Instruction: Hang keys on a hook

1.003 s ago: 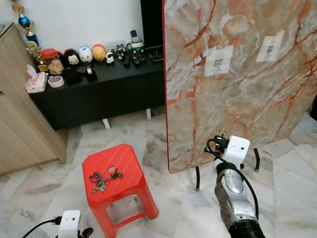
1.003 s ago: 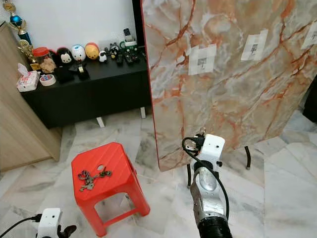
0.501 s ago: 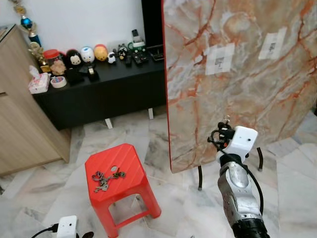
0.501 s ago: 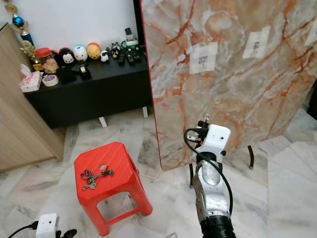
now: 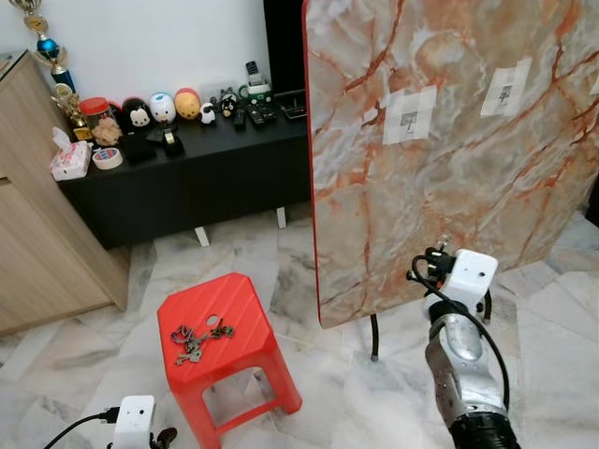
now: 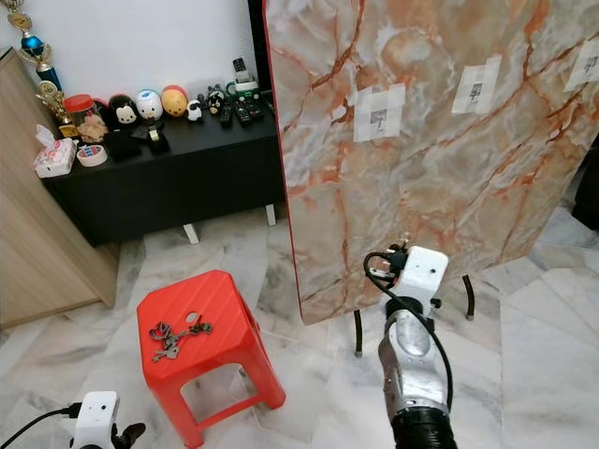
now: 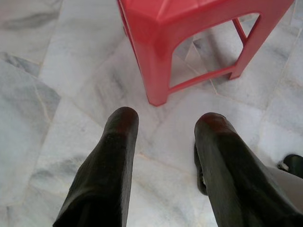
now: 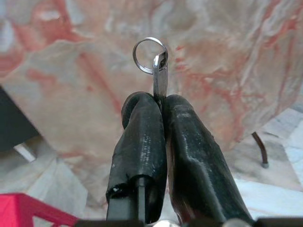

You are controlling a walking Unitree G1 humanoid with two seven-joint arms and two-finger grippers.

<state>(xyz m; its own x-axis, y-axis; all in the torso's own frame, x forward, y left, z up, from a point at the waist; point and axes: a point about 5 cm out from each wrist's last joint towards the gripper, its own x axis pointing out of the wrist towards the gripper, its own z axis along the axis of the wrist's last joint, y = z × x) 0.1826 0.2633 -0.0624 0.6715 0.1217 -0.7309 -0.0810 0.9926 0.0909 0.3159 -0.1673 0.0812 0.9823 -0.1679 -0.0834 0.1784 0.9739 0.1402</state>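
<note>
One key point(image 8: 160, 78) with a ring is pinched in the right gripper point(image 8: 161, 101), raised near the marble board point(image 5: 449, 140). More keys point(image 5: 198, 339) lie on the red stool point(image 5: 234, 309). The left gripper point(image 7: 165, 125), spread wide, hangs low beside the stool.

Pale veined marble floor point(image 5: 281, 271); a plain white wall point(image 5: 150, 42) at the far side. A long black low cabinet point(image 5: 187, 178) stands against it, a light wooden cupboard point(image 5: 37, 234) at left.
</note>
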